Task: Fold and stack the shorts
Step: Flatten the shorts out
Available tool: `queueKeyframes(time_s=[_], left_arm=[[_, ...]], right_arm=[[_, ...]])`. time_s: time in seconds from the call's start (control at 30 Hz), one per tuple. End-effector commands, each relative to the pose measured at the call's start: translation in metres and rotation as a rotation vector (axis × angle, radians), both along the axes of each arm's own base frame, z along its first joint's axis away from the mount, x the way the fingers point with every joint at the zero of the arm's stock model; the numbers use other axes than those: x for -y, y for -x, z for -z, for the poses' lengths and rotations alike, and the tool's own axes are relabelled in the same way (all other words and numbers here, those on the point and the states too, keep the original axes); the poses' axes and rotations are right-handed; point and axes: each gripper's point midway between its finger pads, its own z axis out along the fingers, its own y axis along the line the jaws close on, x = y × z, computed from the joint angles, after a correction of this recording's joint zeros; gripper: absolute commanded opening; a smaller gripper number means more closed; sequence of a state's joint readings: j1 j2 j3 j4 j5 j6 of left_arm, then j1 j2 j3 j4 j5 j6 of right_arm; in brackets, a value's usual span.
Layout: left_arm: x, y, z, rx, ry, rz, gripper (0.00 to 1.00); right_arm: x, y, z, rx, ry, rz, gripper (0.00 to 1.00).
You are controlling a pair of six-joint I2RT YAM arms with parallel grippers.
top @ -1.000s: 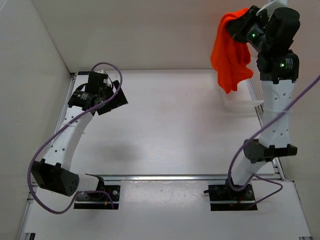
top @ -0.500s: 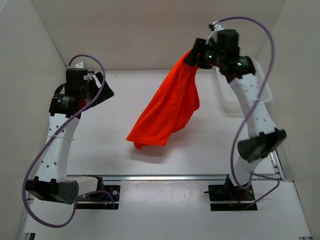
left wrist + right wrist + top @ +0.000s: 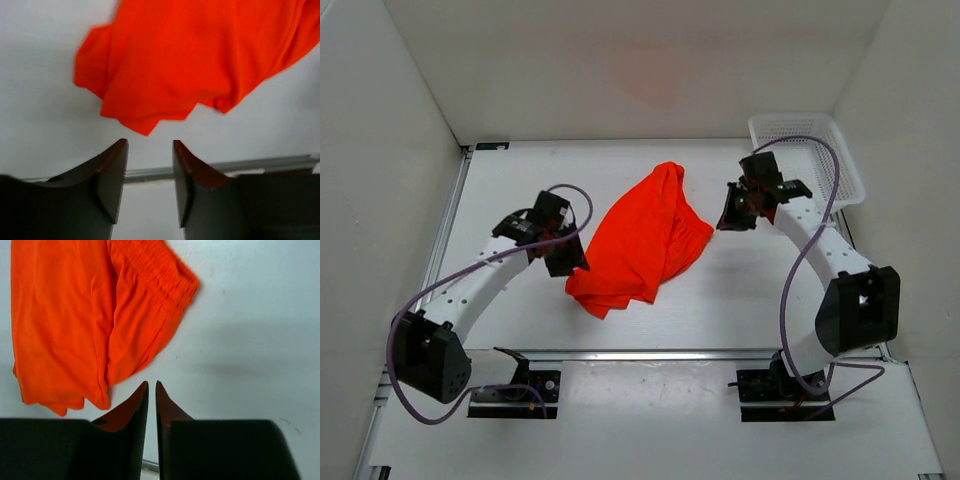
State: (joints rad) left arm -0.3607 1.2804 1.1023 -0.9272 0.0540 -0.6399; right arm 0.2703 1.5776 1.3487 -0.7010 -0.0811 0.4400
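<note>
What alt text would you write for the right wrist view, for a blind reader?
Orange-red shorts lie rumpled on a white table, waistband uppermost. Below them, the right gripper is shut and empty.

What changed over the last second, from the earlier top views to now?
The right pincer carried the shorts from above the basket leftward and down, then let go; they now lie crumpled mid-table, and it holds nothing. The left pincer swung in to the shorts' near-left edge, open and empty. The basket stayed in the far right corner.
</note>
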Motion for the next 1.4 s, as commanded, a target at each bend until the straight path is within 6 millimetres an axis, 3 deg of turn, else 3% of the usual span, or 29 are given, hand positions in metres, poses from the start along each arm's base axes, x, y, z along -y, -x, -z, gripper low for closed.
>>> queueKeyframes(time_s=[0.0, 0.03, 0.07, 0.1, 0.17, 0.27, 0.3, 0.4, 0.43, 0.5, 0.53, 0.57, 0.63, 0.67, 0.7, 0.73, 0.77, 0.8, 0.83, 0.93, 0.97, 1.07, 1.1, 1.13, 1.17, 1.2, 1.23, 1.3, 1.37], left_arm=[[0.038, 0.013, 0.010, -0.036, 0.106, 0.008, 0.52], [0.042, 0.012, 0.016, -0.046, 0.093, 0.020, 0.61], [0.046, 0.015, 0.023, -0.064, 0.076, 0.028, 0.83], [0.044, 0.010, 0.028, -0.067, 0.049, 0.015, 0.89], [0.041, 0.008, 0.048, -0.118, 0.002, 0.003, 0.93], [0.038, 0.006, 0.074, -0.180, -0.053, -0.008, 0.88], [0.038, 0.005, 0.081, -0.192, -0.064, 0.000, 0.82], [0.038, 0.006, 0.100, -0.246, -0.093, -0.001, 0.72], [0.036, 0.006, 0.103, -0.250, -0.105, -0.004, 0.64], [0.037, 0.003, 0.103, -0.250, -0.105, -0.004, 0.52], [0.036, 0.003, 0.107, -0.256, -0.117, -0.008, 0.43], [0.037, 0.000, 0.104, -0.248, -0.113, -0.008, 0.23], [0.035, -0.004, 0.104, -0.247, -0.115, -0.010, 0.10], [0.035, -0.004, 0.104, -0.246, -0.115, -0.010, 0.10], [0.031, -0.007, 0.105, -0.246, -0.116, -0.015, 0.10], [0.026, -0.013, 0.102, -0.237, -0.113, -0.029, 0.10], [0.019, -0.017, 0.102, -0.233, -0.122, -0.051, 0.10], [0.015, -0.023, 0.099, -0.221, -0.118, -0.061, 0.10], [0.001, -0.030, 0.097, -0.223, -0.123, -0.107, 0.10], [-0.018, -0.055, 0.080, -0.179, -0.129, -0.136, 0.10], [-0.031, -0.073, 0.061, -0.136, -0.133, -0.162, 0.10], [-0.056, -0.111, 0.037, -0.098, -0.164, -0.207, 0.10], [-0.060, -0.121, 0.022, -0.064, -0.157, -0.216, 0.10], [-0.066, -0.131, 0.024, -0.073, -0.173, -0.222, 0.10], [-0.074, -0.147, 0.003, -0.034, -0.171, -0.231, 0.10], [-0.080, -0.156, 0.007, -0.053, -0.189, -0.238, 0.15], [-0.084, -0.162, 0.003, -0.053, -0.193, -0.240, 0.38], [-0.094, -0.174, -0.019, -0.014, -0.197, -0.258, 0.98], [-0.099, -0.172, -0.030, 0.007, -0.197, -0.263, 1.00]], right_arm=[[-0.011, 0.017, 0.026, -0.022, -0.029, -0.022, 0.15], [-0.011, 0.027, 0.041, -0.063, -0.036, -0.023, 0.27], [-0.016, 0.028, 0.046, -0.072, -0.062, -0.040, 0.47], [-0.018, 0.027, 0.044, -0.066, -0.074, -0.046, 0.78], [-0.024, 0.022, 0.053, -0.082, -0.069, -0.054, 0.89], [-0.030, 0.001, 0.056, -0.081, -0.063, -0.064, 0.89], [-0.033, -0.004, 0.055, -0.082, -0.072, -0.070, 0.88], [-0.048, -0.021, 0.052, -0.067, -0.071, -0.101, 0.78], [-0.047, -0.029, 0.057, -0.069, -0.054, -0.092, 0.74], [-0.063, -0.045, 0.045, -0.030, -0.057, -0.112, 0.71], [-0.064, -0.053, 0.053, -0.040, -0.044, -0.106, 0.69], [-0.074, -0.069, 0.039, 0.006, -0.059, -0.117, 0.69], [-0.079, -0.085, 0.049, -0.015, -0.056, -0.094, 0.69], [-0.091, -0.102, 0.031, 0.041, -0.074, -0.104, 0.72], [-0.094, -0.110, 0.030, 0.041, -0.080, -0.097, 0.76], [-0.097, -0.118, 0.048, 0.011, -0.070, -0.096, 0.81], [-0.101, -0.126, 0.049, 0.010, -0.070, -0.096, 0.85], [-0.108, -0.145, 0.030, 0.060, -0.093, -0.089, 0.85], [-0.110, -0.149, 0.054, 0.012, -0.077, -0.088, 0.85], [-0.126, -0.176, 0.058, 0.029, -0.121, -0.087, 0.82], [-0.128, -0.180, 0.059, 0.032, -0.123, -0.087, 0.72], [-0.137, -0.189, 0.056, 0.050, -0.162, -0.090, 0.47], [-0.140, -0.192, 0.057, 0.054, -0.171, -0.096, 0.43], [-0.140, -0.192, 0.057, 0.055, -0.171, -0.096, 0.37], [-0.140, -0.193, 0.054, 0.063, -0.174, -0.097, 0.32], [-0.142, -0.192, 0.053, 0.059, -0.184, -0.105, 0.11], [-0.140, -0.186, 0.066, 0.026, -0.173, -0.103, 0.00], [-0.140, -0.180, 0.046, 0.056, -0.192, -0.123, 0.00], [-0.136, -0.165, 0.040, 0.074, -0.201, -0.138, 0.00]])
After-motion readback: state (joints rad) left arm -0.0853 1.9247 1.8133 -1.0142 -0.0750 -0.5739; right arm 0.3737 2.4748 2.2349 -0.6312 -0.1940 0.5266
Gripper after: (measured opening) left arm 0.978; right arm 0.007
